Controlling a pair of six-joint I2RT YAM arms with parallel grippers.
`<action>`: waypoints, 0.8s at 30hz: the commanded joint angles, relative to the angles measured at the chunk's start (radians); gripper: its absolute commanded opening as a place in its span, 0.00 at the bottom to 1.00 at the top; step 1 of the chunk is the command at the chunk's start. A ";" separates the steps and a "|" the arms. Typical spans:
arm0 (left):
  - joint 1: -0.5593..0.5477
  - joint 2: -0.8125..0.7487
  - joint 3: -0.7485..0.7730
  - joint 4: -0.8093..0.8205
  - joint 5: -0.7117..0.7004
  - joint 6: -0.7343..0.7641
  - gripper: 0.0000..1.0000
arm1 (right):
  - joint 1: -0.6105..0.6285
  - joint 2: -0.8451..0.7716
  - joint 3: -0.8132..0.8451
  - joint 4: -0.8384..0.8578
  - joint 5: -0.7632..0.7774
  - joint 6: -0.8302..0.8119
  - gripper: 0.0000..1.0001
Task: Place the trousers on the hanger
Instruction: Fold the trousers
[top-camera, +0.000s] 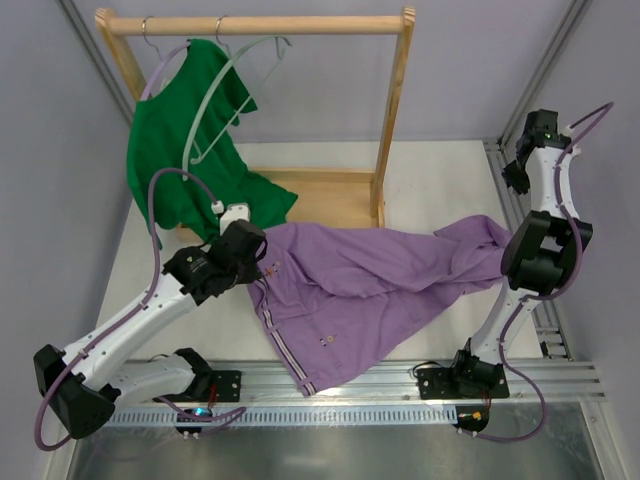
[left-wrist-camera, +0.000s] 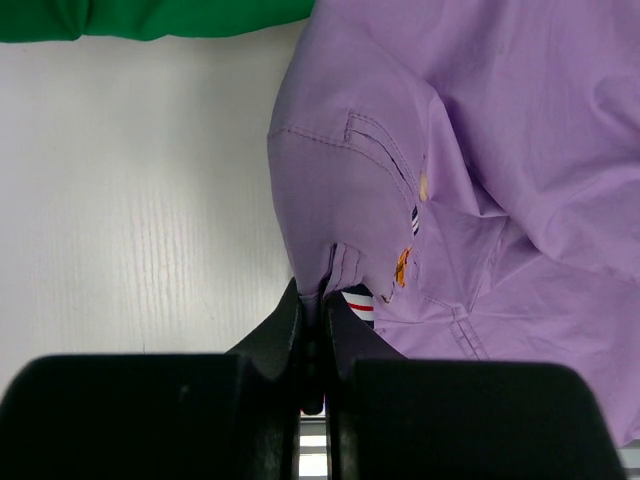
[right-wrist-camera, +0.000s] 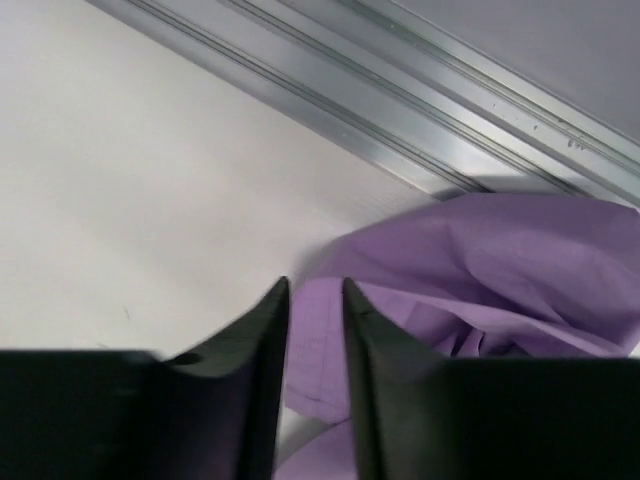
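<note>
The lilac trousers (top-camera: 360, 280) lie spread across the table, waistband towards the left arm and legs bunched at the right. My left gripper (top-camera: 262, 268) (left-wrist-camera: 322, 300) is shut on the waistband edge beside the small striped tab (left-wrist-camera: 362, 300). At the leg end, my right gripper (top-camera: 511, 191) (right-wrist-camera: 315, 285) is opening, its fingers still close together, with nothing held in the narrow gap. The pale grey-green hanger (top-camera: 225, 90) hangs bare on the wooden rail at the back left, apart from both grippers.
A wooden clothes rack (top-camera: 395, 110) stands at the back with a dark green T-shirt (top-camera: 180, 150) on another hanger. Its wooden base (top-camera: 330, 195) lies just behind the trousers. Metal rails (top-camera: 400, 380) (right-wrist-camera: 420, 120) run along the near and right table edges.
</note>
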 joint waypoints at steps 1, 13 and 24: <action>0.004 -0.004 0.042 0.017 -0.013 0.003 0.00 | -0.005 0.002 0.006 -0.113 -0.011 0.036 0.38; 0.006 -0.009 0.016 0.053 0.030 0.002 0.01 | -0.006 0.101 -0.008 -0.152 -0.136 0.260 0.60; 0.006 -0.021 -0.002 0.055 0.037 -0.003 0.00 | -0.018 0.203 0.052 -0.097 -0.102 0.245 0.60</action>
